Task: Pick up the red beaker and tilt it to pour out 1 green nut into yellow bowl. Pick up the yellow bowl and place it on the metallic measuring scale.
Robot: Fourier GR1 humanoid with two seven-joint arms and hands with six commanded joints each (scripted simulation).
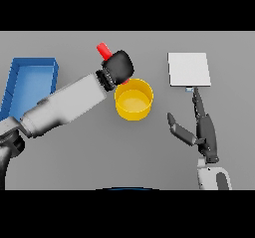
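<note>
Fingers of the left hand (118, 66) are clenched round one red beaker (103, 50), tilted beside the rim of one yellow bowl (133, 99); no contents can be made out. Right hand (199, 127) is held open below one scale (189, 69). One blue bin (31, 82) is seen far left.

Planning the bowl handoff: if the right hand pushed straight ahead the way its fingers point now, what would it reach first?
Probably the metallic measuring scale: the right hand points its straight fingers up-table at the scale's near edge, nothing between them.
</note>
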